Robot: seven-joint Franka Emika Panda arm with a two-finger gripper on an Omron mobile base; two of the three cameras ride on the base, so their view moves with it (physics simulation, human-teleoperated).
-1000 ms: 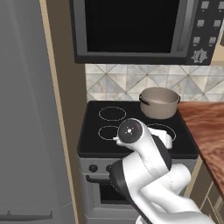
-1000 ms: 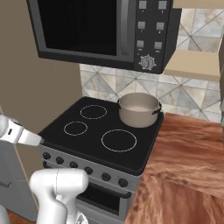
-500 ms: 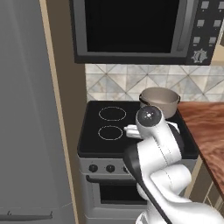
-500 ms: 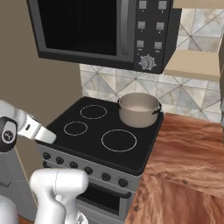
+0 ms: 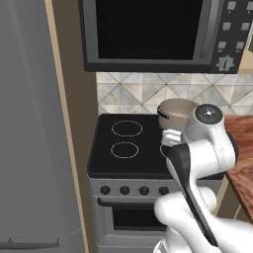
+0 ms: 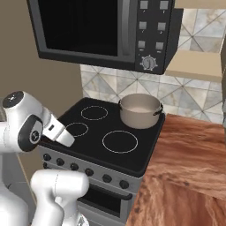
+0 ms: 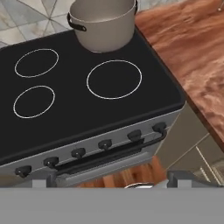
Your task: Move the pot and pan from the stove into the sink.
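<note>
pot (image 6: 139, 110): beige-tan | stove (image 6: 95, 141): black, white rings | counter (image 6: 190, 163): reddish-brown

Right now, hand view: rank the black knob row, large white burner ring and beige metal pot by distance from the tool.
1. Black knob row, front edge, nearest the tool.
2. Large white burner ring, front right.
3. Beige metal pot, back right.

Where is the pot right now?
The pot sits on the stove's back right burner, below the microwave, beside the wooden counter.
</note>
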